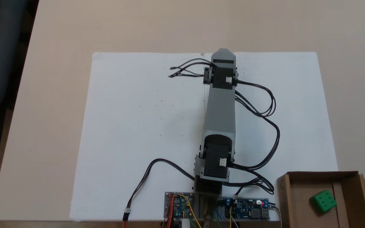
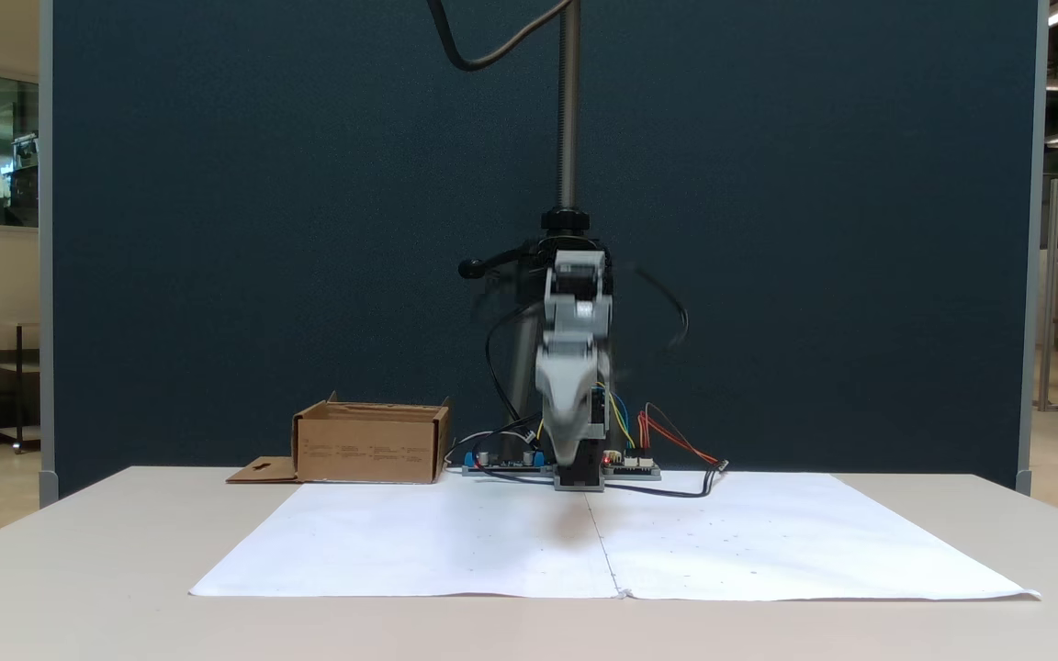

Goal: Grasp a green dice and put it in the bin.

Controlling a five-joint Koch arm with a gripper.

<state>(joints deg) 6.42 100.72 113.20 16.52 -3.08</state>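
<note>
Your fingers can't be read: in a fixed view the gripper (image 2: 568,450) points down, blurred, one jaw hidden behind the other, so I cannot tell how wide they stand or whether they touch anything. The green dice (image 1: 323,201) already lies inside the bin (image 1: 284,190), at the near right corner of the table (image 1: 55,38) in the view from above. You likely only need to settle the arm gently, keeping it over the white paper (image 1: 131,126), well clear of the cardboard walls.
</note>
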